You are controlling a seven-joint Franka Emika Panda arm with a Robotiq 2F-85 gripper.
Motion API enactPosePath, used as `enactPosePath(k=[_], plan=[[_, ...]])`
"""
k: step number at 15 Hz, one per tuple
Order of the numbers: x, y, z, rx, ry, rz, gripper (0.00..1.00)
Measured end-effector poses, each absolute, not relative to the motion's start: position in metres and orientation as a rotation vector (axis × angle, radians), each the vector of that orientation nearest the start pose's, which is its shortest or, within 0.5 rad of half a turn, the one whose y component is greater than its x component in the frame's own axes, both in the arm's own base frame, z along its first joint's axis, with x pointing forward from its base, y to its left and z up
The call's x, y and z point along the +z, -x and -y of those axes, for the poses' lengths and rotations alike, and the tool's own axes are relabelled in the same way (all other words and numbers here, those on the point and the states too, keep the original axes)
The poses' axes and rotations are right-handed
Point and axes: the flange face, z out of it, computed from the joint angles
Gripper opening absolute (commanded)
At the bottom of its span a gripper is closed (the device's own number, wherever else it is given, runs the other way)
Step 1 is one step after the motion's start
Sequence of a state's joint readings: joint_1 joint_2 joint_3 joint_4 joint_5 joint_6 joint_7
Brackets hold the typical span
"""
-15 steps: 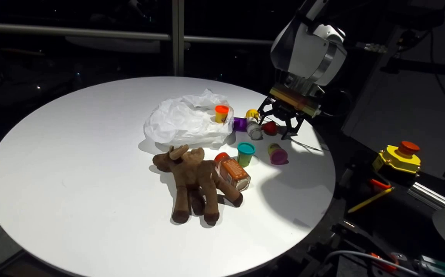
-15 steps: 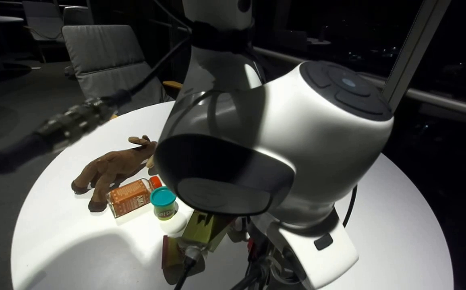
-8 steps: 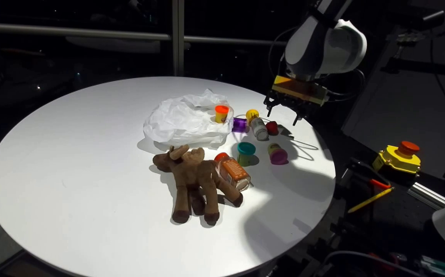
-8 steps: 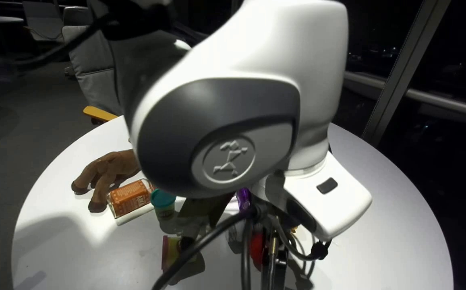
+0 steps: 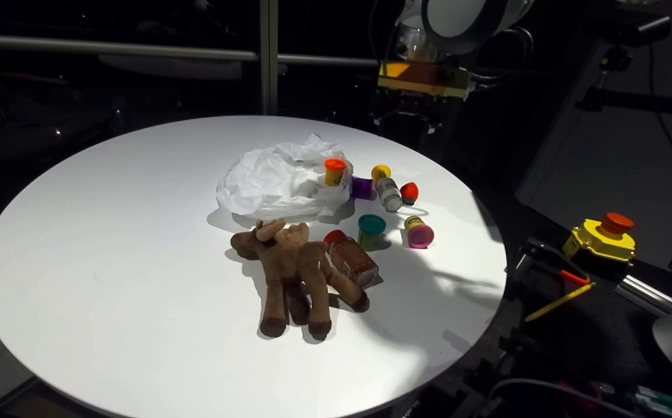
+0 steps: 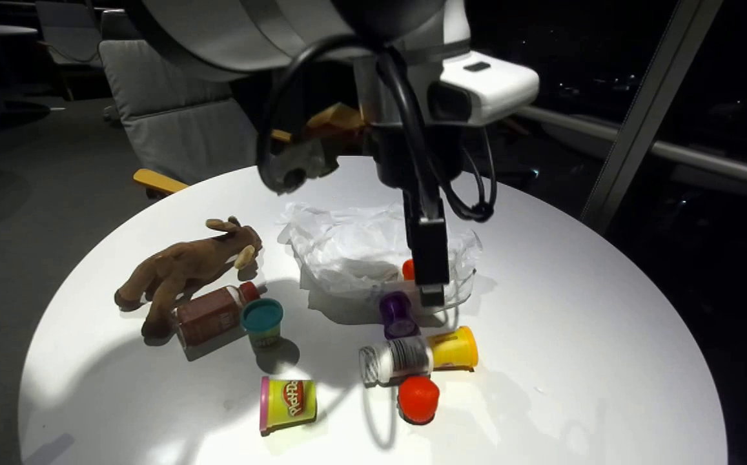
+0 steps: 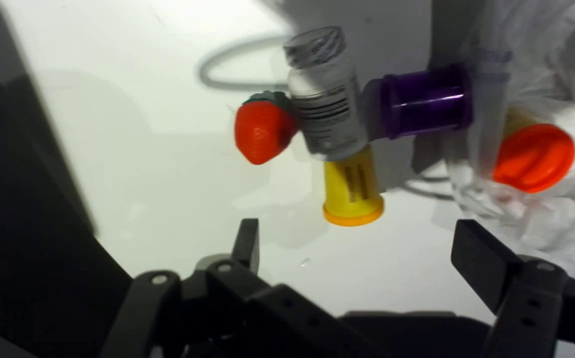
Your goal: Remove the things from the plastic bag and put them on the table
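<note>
In an exterior view, the near edge of the round white tabletop (image 6: 580, 387) is cut off; the black gripper (image 6: 430, 294) partly hides a cylindrical, orange-lidded yellow tub (image 6: 408, 269).

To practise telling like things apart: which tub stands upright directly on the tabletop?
The teal-lidded tub. The pink-lidded tub, yellow tub and purple tub lie on their sides; the orange-lidded tub sits in the plastic bag.
</note>
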State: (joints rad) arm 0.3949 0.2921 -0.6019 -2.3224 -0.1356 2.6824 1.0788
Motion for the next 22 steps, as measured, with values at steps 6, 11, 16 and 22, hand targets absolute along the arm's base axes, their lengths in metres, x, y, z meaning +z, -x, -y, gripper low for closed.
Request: enactPosePath(k=[6, 11, 16, 22], plan=[[0.240, -0.559, 0.048, -0.368, 2.887, -1.538, 1.00], [0.196, -0.578, 0.018, -0.431, 2.850, -1.497, 1.00], [0.175, -0.594, 0.018, -0.496, 2.748, -1.554, 1.00], [0.168, -0.609, 0.030, -0.535, 2.601, -1.672, 1.00]])
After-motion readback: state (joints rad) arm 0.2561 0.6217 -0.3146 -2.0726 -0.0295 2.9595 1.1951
